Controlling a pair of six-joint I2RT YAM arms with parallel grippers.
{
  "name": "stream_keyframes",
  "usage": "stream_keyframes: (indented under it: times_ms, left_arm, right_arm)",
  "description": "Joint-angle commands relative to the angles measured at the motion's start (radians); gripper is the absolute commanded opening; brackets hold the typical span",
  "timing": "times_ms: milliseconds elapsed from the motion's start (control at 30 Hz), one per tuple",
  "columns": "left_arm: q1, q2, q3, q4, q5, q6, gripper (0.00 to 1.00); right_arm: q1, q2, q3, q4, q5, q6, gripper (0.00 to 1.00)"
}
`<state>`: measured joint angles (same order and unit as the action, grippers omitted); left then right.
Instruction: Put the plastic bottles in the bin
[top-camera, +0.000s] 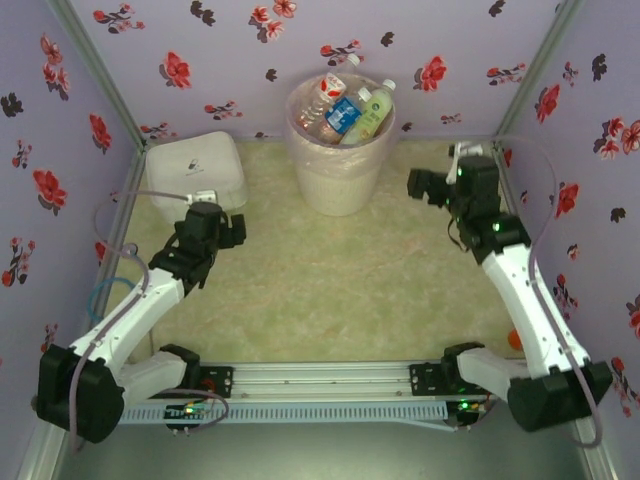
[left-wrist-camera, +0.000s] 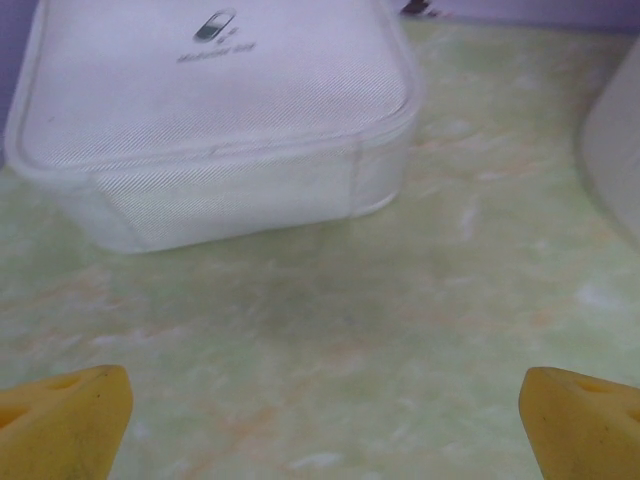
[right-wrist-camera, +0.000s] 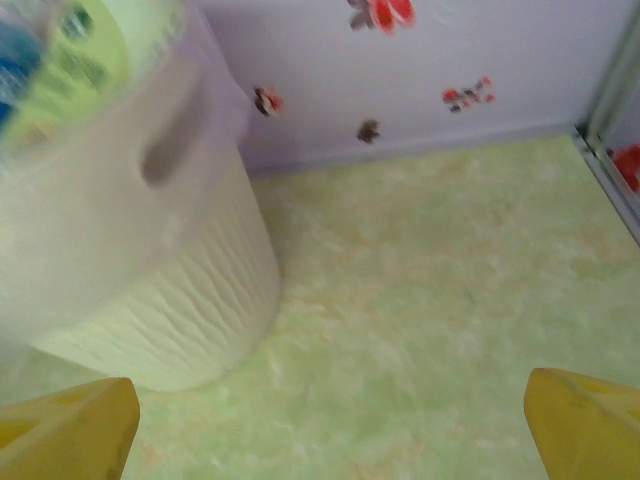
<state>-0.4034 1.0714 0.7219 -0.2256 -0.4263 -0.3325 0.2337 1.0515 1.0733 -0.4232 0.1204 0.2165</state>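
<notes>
Bin (top-camera: 340, 175) at upper centre, with bottles (top-camera: 348, 110) heaped inside and poking past its rim. Right gripper (top-camera: 420, 186) beside it, left gripper (top-camera: 232, 228) left of centre — both spread, empty. Best drawn away gently, clear of the bin.

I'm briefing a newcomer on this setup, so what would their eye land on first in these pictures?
The pale-pink bin at the back centre of the table, crammed with plastic bottles poking above its rim, grabs attention first. Next comes the white lidded box at the back left, just ahead of the left tool, which is open and empty. The right tool, also open and empty, faces the bin's side.
</notes>
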Motion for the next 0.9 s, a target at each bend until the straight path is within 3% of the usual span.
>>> stream_keyframes:
  times_ms: [0,133,300,467,733,867]
  left_arm:
    - [0.029,-0.008,-0.065,0.106,-0.081,0.056,1.00]
    - [0.054,0.030,-0.134,0.222,-0.083,0.082,1.00]
    - [0.063,0.101,-0.125,0.288,-0.093,0.123,1.00]
    - [0.075,0.156,-0.108,0.358,-0.097,0.206,1.00]
    - [0.092,0.157,-0.123,0.402,-0.108,0.272,1.00]
    - [0.111,0.154,-0.186,0.503,-0.106,0.320,1.00]
  right_arm:
    - [-0.004,-0.107,-0.186,0.181,0.057,-0.016,0.99]
    - [-0.004,-0.185,-0.393,0.265,0.157,-0.050,0.99]
    - [-0.009,-0.114,-0.574,0.471,0.242,-0.058,0.99]
    - [-0.012,0.008,-0.581,0.552,0.272,-0.080,0.99]
    - [-0.019,0.098,-0.667,0.772,0.320,-0.101,0.99]
    - [-0.023,0.130,-0.698,0.880,0.335,-0.098,0.99]
